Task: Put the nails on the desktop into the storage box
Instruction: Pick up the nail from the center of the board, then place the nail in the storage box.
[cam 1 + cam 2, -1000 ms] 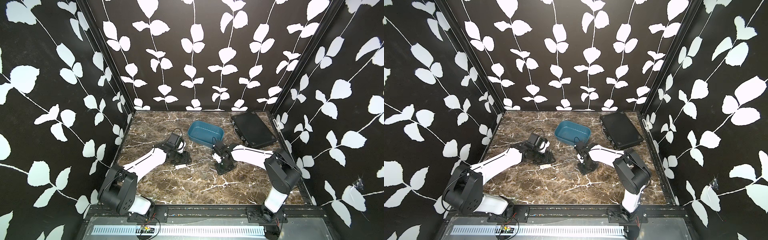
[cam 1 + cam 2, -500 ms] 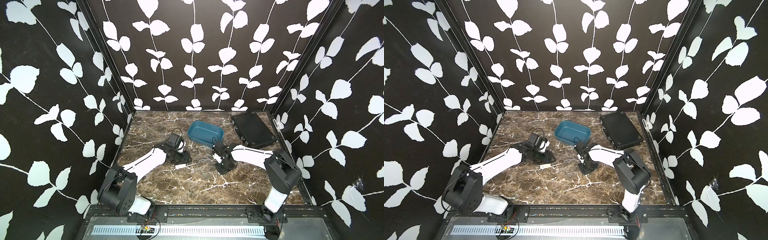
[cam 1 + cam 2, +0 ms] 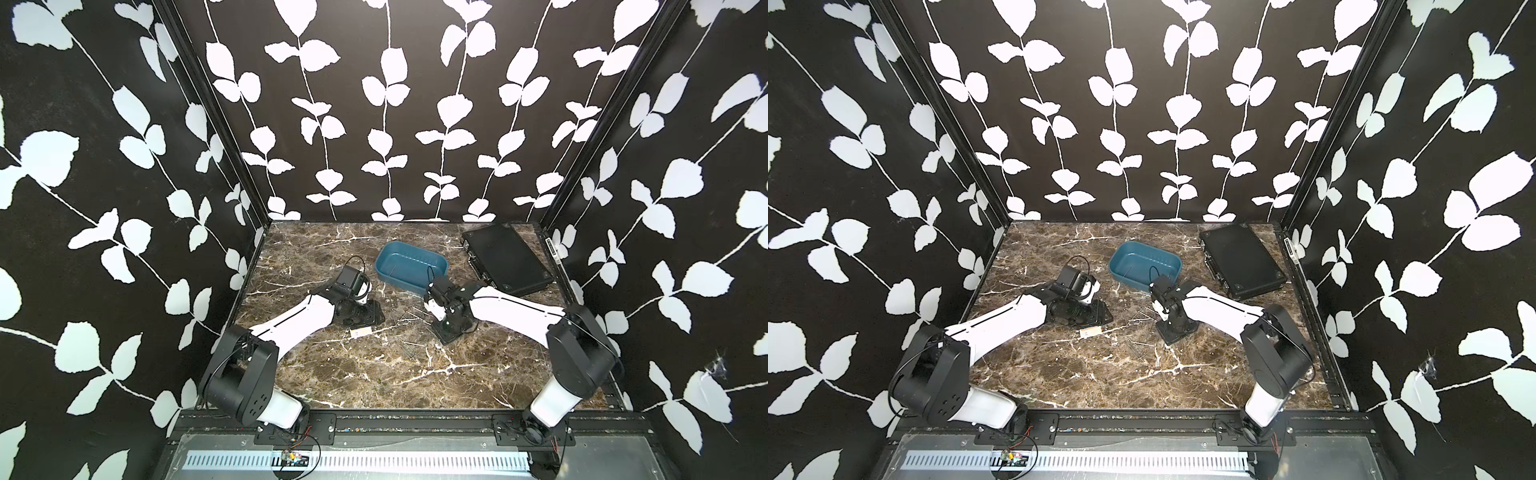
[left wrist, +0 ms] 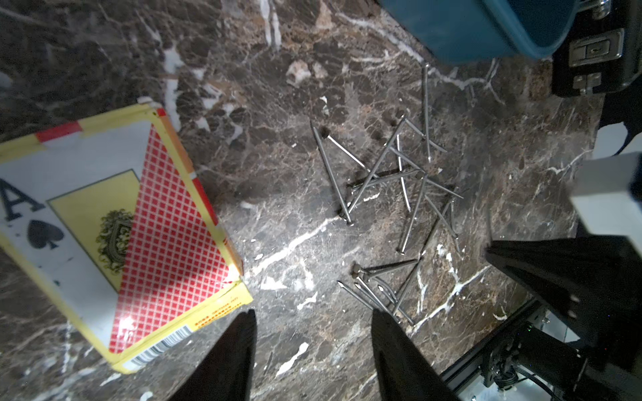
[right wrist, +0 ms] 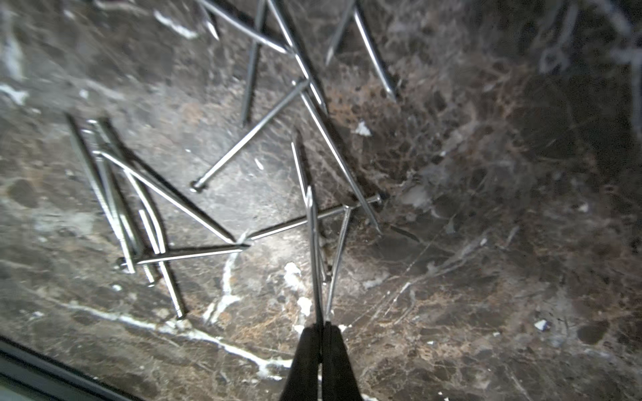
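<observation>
1. Silvery nails [image 4: 389, 180] lie scattered on the marble worktop [image 3: 374, 374], near the teal storage box [image 3: 409, 266].
2. Right jaws are clenched on two nails.
3. Left jaws stand released, spread apart, beside a playing-card box [image 4: 114, 225].

In both top views your nails [image 3: 409, 351] are too small to count. The left wrist view crops the storage box [image 4: 479, 31] and the card box [image 4: 104, 225]. The right fingers [image 5: 305, 354] run off their wrist view's edge, and you can't tell if they pinch one nail or two.
</observation>
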You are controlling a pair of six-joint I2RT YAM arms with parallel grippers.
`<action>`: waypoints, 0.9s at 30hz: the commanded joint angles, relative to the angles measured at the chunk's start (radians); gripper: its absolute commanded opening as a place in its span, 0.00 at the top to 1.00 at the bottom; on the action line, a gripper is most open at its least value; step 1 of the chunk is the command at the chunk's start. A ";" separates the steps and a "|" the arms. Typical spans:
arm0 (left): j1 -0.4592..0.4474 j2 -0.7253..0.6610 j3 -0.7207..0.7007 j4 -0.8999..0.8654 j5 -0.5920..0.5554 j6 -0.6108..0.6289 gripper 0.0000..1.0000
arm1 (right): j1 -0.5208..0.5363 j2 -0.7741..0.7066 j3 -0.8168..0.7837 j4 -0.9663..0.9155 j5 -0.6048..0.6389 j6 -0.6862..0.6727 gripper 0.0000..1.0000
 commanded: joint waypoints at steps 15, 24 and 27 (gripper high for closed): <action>0.004 -0.033 -0.002 -0.012 -0.011 0.007 0.45 | -0.159 -0.021 0.243 0.154 -0.339 0.388 0.98; 0.005 -0.090 0.000 -0.092 -0.044 0.047 0.45 | -0.212 0.194 0.396 0.295 -0.318 0.624 0.98; 0.005 -0.113 -0.002 -0.118 -0.057 0.060 0.45 | -0.218 0.263 0.446 0.301 -0.277 0.654 0.98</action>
